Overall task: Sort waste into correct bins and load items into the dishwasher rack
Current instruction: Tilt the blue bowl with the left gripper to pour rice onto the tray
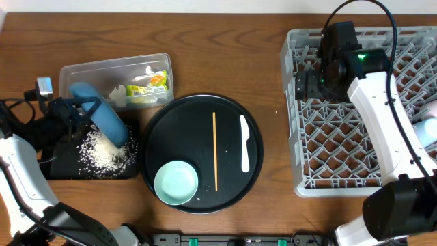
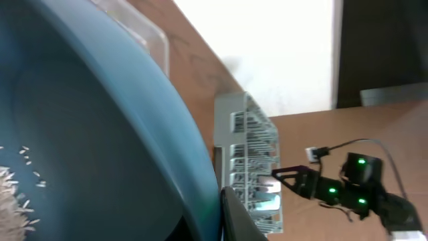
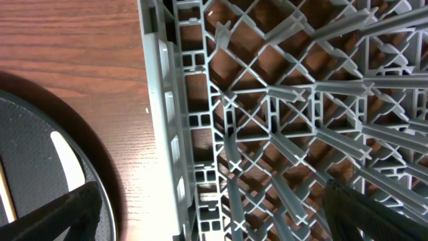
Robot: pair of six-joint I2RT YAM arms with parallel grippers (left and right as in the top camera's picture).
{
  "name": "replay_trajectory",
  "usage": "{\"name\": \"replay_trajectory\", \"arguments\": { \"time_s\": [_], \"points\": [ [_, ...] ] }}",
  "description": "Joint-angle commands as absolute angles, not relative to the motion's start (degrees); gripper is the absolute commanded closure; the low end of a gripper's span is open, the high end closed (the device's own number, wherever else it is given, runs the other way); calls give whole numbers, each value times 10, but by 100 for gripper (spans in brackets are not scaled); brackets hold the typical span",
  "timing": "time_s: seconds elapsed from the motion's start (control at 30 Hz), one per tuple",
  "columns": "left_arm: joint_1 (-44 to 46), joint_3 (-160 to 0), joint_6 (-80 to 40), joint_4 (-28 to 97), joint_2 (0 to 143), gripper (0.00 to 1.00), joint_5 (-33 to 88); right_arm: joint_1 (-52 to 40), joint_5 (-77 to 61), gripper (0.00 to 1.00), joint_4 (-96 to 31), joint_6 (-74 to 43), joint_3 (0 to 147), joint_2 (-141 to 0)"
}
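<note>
My left gripper [image 1: 80,109] is shut on the rim of the dark-blue bowl [image 1: 104,117] and holds it tilted over the shallow black tray [image 1: 61,167], where a heap of rice [image 1: 102,152] lies. In the left wrist view the bowl [image 2: 100,120] fills the left half of the frame, with a few grains [image 2: 13,194] inside. The clear tub [image 1: 116,72] holds the snack wrapper [image 1: 151,80]. My right gripper [image 1: 307,82] hangs open and empty over the left side of the dishwasher rack [image 1: 341,137], which also shows in the right wrist view [image 3: 267,134].
The round black tray [image 1: 157,130] holds the mint bowl [image 1: 176,182], the wooden stick [image 1: 215,150] and the white utensil [image 1: 244,143]. A light-blue cup [image 1: 427,131] sits at the rack's right edge. Bare wood lies between the round tray and the rack.
</note>
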State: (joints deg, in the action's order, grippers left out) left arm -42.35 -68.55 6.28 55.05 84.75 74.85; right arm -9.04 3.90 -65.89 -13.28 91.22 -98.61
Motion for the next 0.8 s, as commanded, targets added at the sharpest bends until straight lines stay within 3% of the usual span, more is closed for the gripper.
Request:
{"name": "replay_trajectory", "arguments": {
  "time_s": [0.0, 0.77],
  "points": [
    [-431, -682, 80, 548, 851, 94, 806, -85, 47, 1, -661, -141, 918, -983],
    [-431, -682, 79, 575, 851, 94, 825, -85, 60, 1, -671, -141, 918, -983]
  ]
}}
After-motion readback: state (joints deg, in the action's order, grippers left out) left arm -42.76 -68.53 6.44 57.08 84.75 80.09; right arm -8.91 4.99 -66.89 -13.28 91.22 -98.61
